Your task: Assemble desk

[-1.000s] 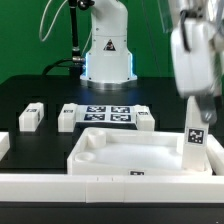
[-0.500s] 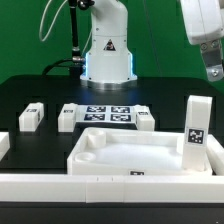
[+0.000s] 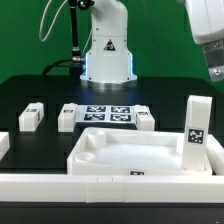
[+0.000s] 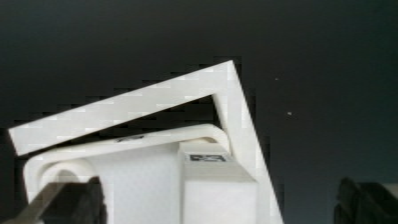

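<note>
The white desk tabletop [image 3: 128,156] lies rim-up at the front of the black table. One white leg [image 3: 196,135] stands upright in its corner socket at the exterior view's right, with a tag on its side. My gripper [image 3: 213,70] hangs well above that leg, open and empty. In the wrist view the tabletop rim [image 4: 160,100] and the leg's top [image 4: 143,185] lie far below, between my dark fingers [image 4: 63,205]. Three more legs lie on the table behind the tabletop: one [image 3: 30,117], another [image 3: 68,117] and a third [image 3: 146,119].
The marker board [image 3: 107,113] lies flat between the loose legs, in front of the robot base [image 3: 107,55]. A long white border rail [image 3: 110,186] runs along the front edge, and another rail end [image 3: 3,148] sits at the exterior view's left.
One second ago my gripper was down around the upright leg. It has let go and risen up to the exterior view's right. The leg stays standing in its socket.
</note>
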`<state>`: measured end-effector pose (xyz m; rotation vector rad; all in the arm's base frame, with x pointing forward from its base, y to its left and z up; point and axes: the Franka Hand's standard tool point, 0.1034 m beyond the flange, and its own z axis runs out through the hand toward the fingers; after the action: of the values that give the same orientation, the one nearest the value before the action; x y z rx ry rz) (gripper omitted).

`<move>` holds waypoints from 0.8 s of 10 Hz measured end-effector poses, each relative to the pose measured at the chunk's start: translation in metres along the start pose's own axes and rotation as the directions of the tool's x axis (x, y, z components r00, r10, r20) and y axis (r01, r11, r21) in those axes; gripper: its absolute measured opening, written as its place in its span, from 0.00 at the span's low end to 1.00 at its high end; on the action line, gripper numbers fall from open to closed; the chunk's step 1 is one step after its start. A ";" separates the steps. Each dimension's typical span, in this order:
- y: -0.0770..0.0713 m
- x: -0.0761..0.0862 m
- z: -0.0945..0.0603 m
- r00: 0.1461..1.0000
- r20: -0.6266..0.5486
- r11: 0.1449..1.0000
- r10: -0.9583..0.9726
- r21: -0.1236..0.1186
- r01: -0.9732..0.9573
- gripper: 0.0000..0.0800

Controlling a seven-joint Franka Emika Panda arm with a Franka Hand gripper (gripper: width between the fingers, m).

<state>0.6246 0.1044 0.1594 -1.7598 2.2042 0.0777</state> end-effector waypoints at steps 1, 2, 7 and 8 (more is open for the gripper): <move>0.016 0.005 0.000 0.998 -0.004 0.998 -0.059 -0.018 0.059 0.81; 0.034 0.011 -0.001 0.985 -0.005 0.984 -0.175 -0.043 0.174 0.81; 0.043 0.013 0.003 0.857 0.013 0.855 -0.514 -0.063 0.514 0.81; 0.045 0.015 0.006 0.819 0.013 0.817 -0.574 -0.059 0.573 0.81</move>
<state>0.5803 0.1029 0.1429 -2.3805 1.5881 -0.0008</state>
